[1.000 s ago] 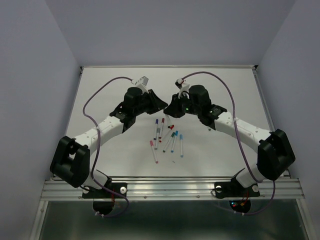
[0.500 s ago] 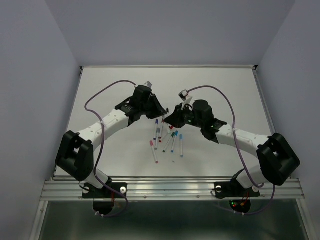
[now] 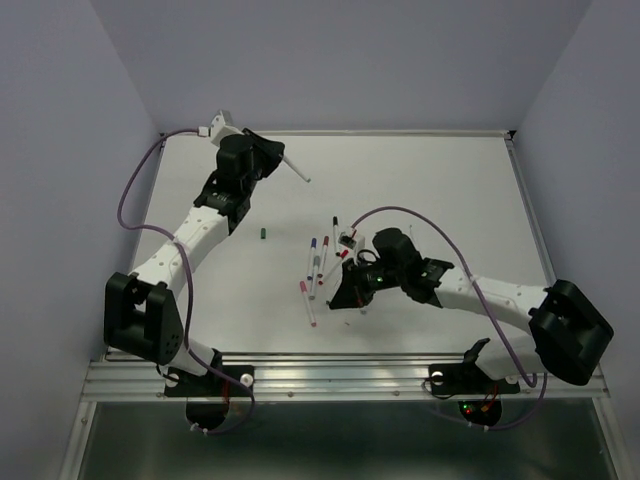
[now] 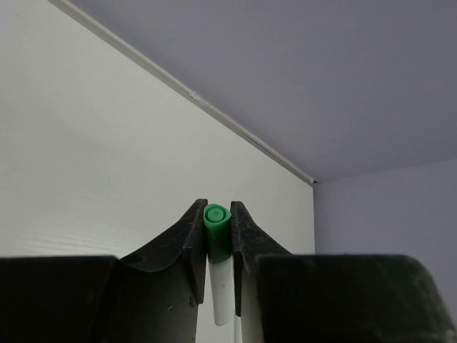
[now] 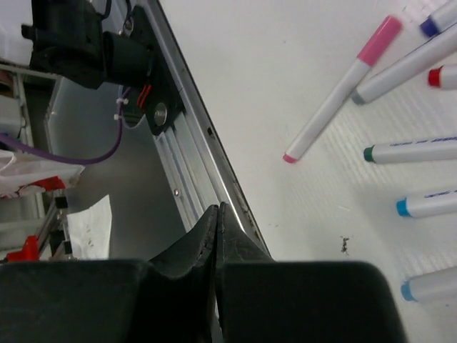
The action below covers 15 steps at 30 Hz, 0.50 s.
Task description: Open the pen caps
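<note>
My left gripper (image 3: 280, 158) is raised at the far left of the table. It is shut on a white pen (image 3: 296, 172) whose barrel sticks out to the right. In the left wrist view the jaws (image 4: 217, 218) pinch the pen's green end (image 4: 217, 232). A small green cap (image 3: 262, 234) lies alone on the table below that arm. My right gripper (image 3: 349, 294) is low over the loose pens (image 3: 318, 268). It is shut and empty (image 5: 216, 214). Pink (image 5: 343, 86) and blue (image 5: 428, 204) capped pens lie to its left.
The table's metal front rail (image 5: 193, 179) runs just beyond my right fingertips. A raised rim (image 3: 340, 132) borders the far side of the table, with purple walls around. A purple cable (image 3: 140, 200) loops off the left arm.
My left arm has swung back and to the left, carrying the white pen away from the pile. The green cap now lies on the table. My right gripper has moved nearer, over the pens.
</note>
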Each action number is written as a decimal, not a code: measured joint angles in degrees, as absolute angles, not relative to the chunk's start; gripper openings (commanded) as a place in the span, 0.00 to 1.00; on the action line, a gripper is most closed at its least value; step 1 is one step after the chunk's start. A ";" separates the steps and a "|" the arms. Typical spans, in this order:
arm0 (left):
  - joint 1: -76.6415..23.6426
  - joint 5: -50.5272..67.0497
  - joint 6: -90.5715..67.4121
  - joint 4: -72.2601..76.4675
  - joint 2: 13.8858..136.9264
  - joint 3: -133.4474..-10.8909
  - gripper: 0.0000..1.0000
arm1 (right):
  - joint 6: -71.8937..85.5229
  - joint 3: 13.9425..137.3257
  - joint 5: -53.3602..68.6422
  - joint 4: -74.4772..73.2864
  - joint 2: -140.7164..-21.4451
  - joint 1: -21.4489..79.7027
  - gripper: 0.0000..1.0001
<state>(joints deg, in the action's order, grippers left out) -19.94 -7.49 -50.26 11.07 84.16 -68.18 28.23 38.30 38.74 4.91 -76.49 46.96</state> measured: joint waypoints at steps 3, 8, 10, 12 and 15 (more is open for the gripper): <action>-20.32 -5.21 -50.33 12.29 83.20 -66.59 0.00 | 26.15 41.98 33.39 2.26 -76.20 46.57 0.24; -21.15 -0.45 -50.28 13.04 81.84 -62.52 0.00 | 21.61 51.27 22.52 1.23 -76.27 44.18 0.66; -22.11 1.34 -50.28 12.99 80.93 -60.38 0.00 | 19.94 55.00 19.33 1.41 -76.55 42.65 0.76; -23.18 2.90 -50.30 12.80 79.94 -58.92 0.00 | 18.04 58.72 16.69 1.72 -77.67 41.17 0.79; -24.75 4.29 -50.37 12.62 78.24 -57.54 0.00 | 15.64 62.59 14.35 1.74 -79.90 39.90 0.81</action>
<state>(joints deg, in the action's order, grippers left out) -24.75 4.29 -50.37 12.62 78.24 -57.54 15.64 62.59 14.35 1.74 -79.90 39.90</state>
